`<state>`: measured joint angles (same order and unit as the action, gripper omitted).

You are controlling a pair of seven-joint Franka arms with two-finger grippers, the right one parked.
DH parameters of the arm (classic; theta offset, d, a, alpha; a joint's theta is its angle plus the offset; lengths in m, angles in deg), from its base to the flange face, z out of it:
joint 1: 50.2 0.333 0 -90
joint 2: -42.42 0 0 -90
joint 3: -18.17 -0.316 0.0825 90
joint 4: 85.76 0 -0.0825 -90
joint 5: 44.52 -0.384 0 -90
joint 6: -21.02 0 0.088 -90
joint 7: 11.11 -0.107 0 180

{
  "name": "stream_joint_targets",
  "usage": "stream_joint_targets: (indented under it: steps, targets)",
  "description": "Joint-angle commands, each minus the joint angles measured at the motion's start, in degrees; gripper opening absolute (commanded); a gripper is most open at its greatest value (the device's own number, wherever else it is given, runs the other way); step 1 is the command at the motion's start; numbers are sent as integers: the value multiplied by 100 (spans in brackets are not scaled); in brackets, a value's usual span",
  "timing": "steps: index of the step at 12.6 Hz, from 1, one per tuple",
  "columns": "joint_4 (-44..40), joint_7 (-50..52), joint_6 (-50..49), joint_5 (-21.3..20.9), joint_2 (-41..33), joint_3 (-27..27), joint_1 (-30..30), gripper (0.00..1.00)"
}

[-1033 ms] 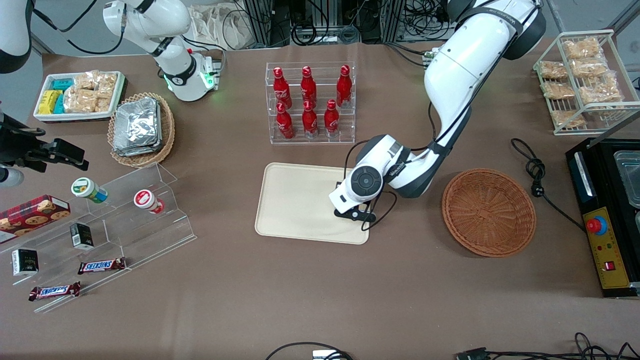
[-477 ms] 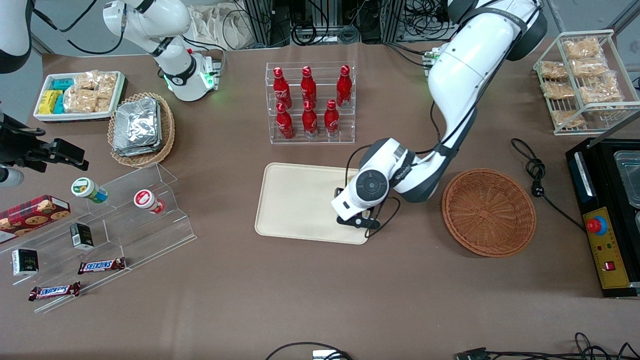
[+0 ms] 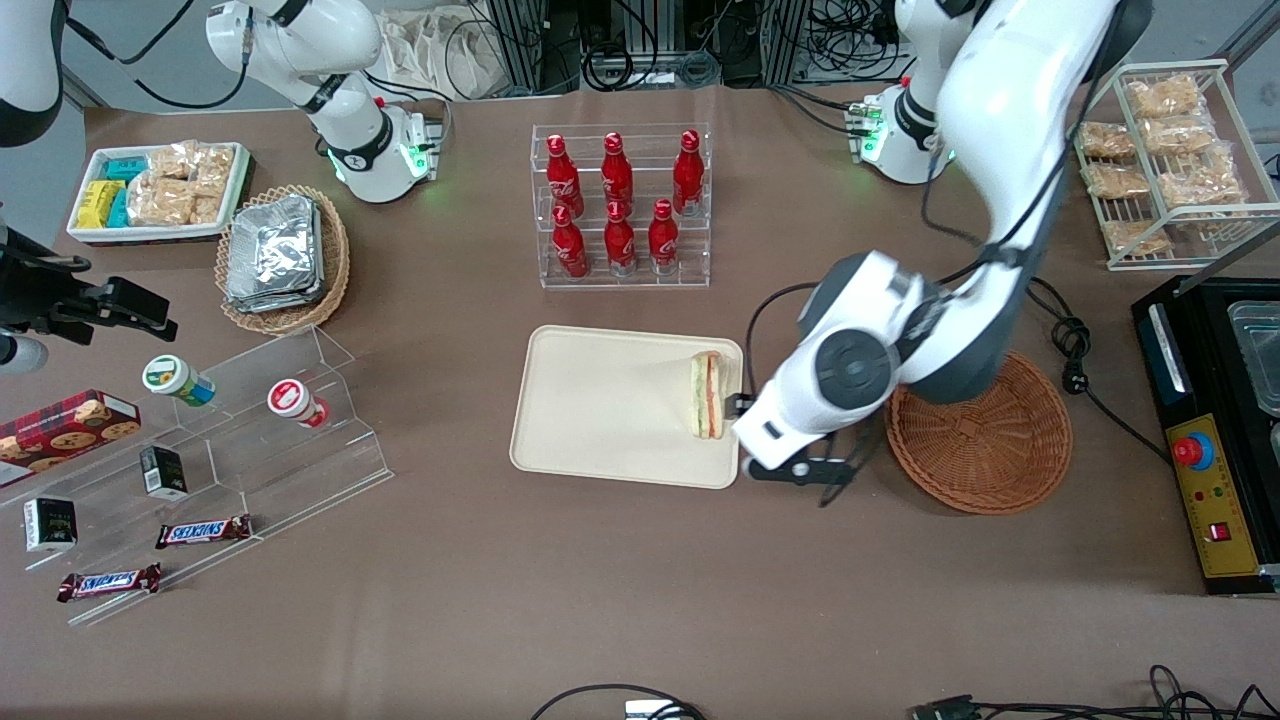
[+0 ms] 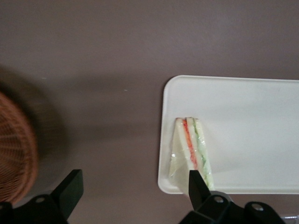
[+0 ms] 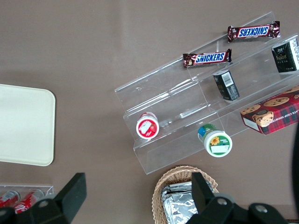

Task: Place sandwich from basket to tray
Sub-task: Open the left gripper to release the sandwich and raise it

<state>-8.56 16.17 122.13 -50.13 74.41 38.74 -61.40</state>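
Resting sandwich [image 3: 707,394] on tray [image 3: 590,400], hand [image 4: 133,186] open above

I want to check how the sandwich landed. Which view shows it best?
The left wrist view: the sandwich lies on the tray near its corner, filling stripes clear, with the open gripper above. The front view shows it smaller, beside the arm. The right wrist view shows only a bare tray corner.

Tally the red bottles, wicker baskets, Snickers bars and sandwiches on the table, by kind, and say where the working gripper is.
Red bottles: 6
Wicker baskets: 2
Snickers bars: 2
Sandwich: 1, lying on the tray
Total: 11
The gripper, fingers open, hangs above the table between tray and basket.
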Motion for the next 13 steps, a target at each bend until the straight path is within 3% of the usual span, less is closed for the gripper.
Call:
stream_joint_targets:
  steps: [1, 7, 13]
  targets:
    - [164, -109, -599, -90, -815, -1, 311, 100]
    - [226, -829, -1786, -90, -1967, 8, 1260, 100]
    - [910, -1428, -1911, -37, -2452, 17, 1833, 100]
